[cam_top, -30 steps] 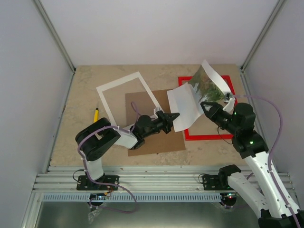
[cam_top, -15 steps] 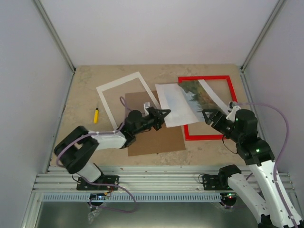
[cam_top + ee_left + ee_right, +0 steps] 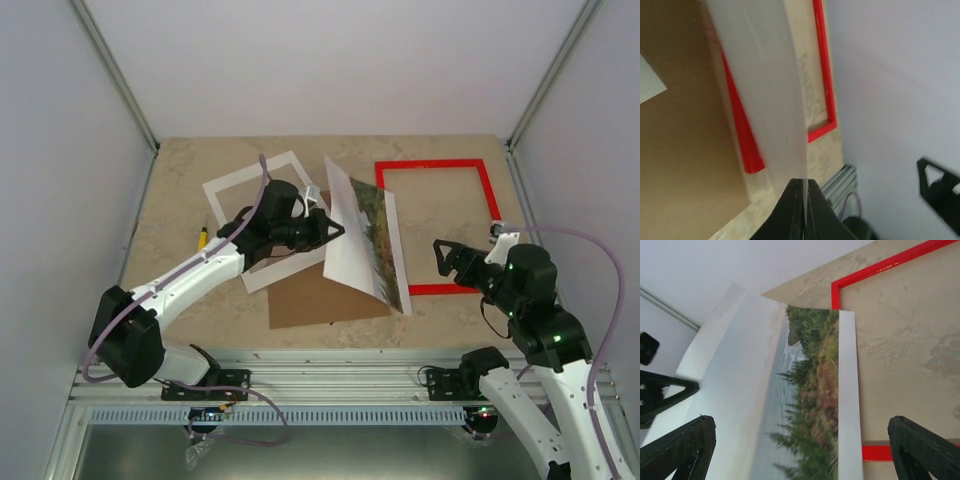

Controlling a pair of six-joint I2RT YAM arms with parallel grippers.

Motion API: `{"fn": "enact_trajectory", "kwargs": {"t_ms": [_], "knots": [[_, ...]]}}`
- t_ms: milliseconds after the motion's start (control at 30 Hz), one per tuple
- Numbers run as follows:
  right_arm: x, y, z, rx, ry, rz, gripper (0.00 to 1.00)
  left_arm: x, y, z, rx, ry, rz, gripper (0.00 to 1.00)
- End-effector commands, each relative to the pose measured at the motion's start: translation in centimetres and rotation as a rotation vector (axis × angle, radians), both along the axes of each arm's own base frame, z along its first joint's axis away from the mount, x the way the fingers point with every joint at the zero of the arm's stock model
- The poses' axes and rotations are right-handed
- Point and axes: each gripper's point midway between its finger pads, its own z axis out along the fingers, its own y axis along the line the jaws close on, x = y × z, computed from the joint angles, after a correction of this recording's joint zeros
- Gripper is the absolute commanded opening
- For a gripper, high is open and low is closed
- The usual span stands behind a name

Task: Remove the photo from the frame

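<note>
The photo [image 3: 362,238] hangs tilted above the table, its left edge pinched in my left gripper [image 3: 335,229], which is shut on it. Its picture side with dark trees faces right. The red frame [image 3: 432,164] lies flat at the right, bare table showing inside it. The photo's right edge overlaps the frame's left side in the top view. In the left wrist view the closed tips of the left gripper [image 3: 804,186] clamp the pale sheet [image 3: 760,75]. My right gripper [image 3: 447,262] stands open near the frame's front edge, holding nothing. The right wrist view has the photo [image 3: 805,390] ahead of the open right gripper [image 3: 800,421].
A white mat border [image 3: 222,190] lies at the back left, partly under the left arm. The brown backing board [image 3: 320,300] lies in the middle near the front. A small yellow item [image 3: 202,238] sits at the left. Walls close in on three sides.
The right gripper let go of the photo, opened wide and drew back toward the front. The left gripper carried the photo leftward off the frame and lifted it.
</note>
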Motion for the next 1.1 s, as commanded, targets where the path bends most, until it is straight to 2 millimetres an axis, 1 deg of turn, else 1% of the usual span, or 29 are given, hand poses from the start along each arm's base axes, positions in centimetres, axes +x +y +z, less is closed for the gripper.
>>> {"fn": "enact_trajectory", "kwargs": {"t_ms": [0,67,133,200,267,333,400,533,633,700,800,867,933,1000,1067], "knots": [[1.2,0.8,0.8,-0.099,-0.065,0.082,0.95,-4.2,1.5,-1.9,0.229,-0.04,-0.283,0.0],[1.8,1.6,0.5,-0.127,-0.061,0.135,0.97,-5.3,1.6,-1.6,0.25,-0.065,-0.367,0.0],[2.5,2.7,0.2,-0.149,-0.061,0.2,0.97,-6.3,1.9,-1.3,0.266,-0.08,-0.427,0.0],[3.2,3.3,-0.3,-0.167,-0.05,0.237,0.97,-7.3,2.2,-1.0,0.27,-0.089,-0.479,0.0],[3.9,3.9,-0.7,-0.183,-0.053,0.272,0.97,-7.9,2.8,-1.4,0.301,-0.095,-0.516,0.0],[4.5,4.5,-1.1,-0.189,-0.057,0.3,0.97,-7.9,3.6,-2.5,0.37,-0.099,-0.529,0.0],[5.0,5.2,-1.7,-0.182,-0.051,0.34,0.97,-7.2,5.0,-4.3,0.492,-0.085,-0.509,0.0],[6.2,6.0,-4.2,-0.18,0.0,0.371,0.97,-5.3,7.7,-7.2,0.72,-0.074,-0.473,0.0],[7.1,7.4,-5.8,-0.129,0.044,0.426,0.97,-3.8,8.8,-9.0,0.841,-0.097,-0.479,0.0],[7.9,7.8,-6.8,-0.11,0.071,0.446,0.97,-2.7,9.3,-10.1,0.914,-0.104,-0.484,0.0],[9.6,7.4,-8.3,-0.108,0.111,0.428,0.97,-0.8,9.6,-11.3,1.002,-0.121,-0.485,0.0],[10.7,7.1,-9.4,-0.104,0.137,0.429,0.98,0.3,9.5,-11.8,1.031,-0.137,-0.495,0.0],[11.7,6.7,-10.9,-0.102,0.186,0.433,0.98,1.1,9.0,-12.4,1.042,-0.154,-0.516,0.0],[12.5,6.4,-12.6,-0.105,0.237,0.436,0.98,2.3,9.4,-12.9,1.094,-0.178,-0.513,0.0],[13.2,5.9,-14.9,-0.114,0.308,0.422,0.98,3.4,9.7,-13.4,1.131,-0.192,-0.518,0.0]]}}
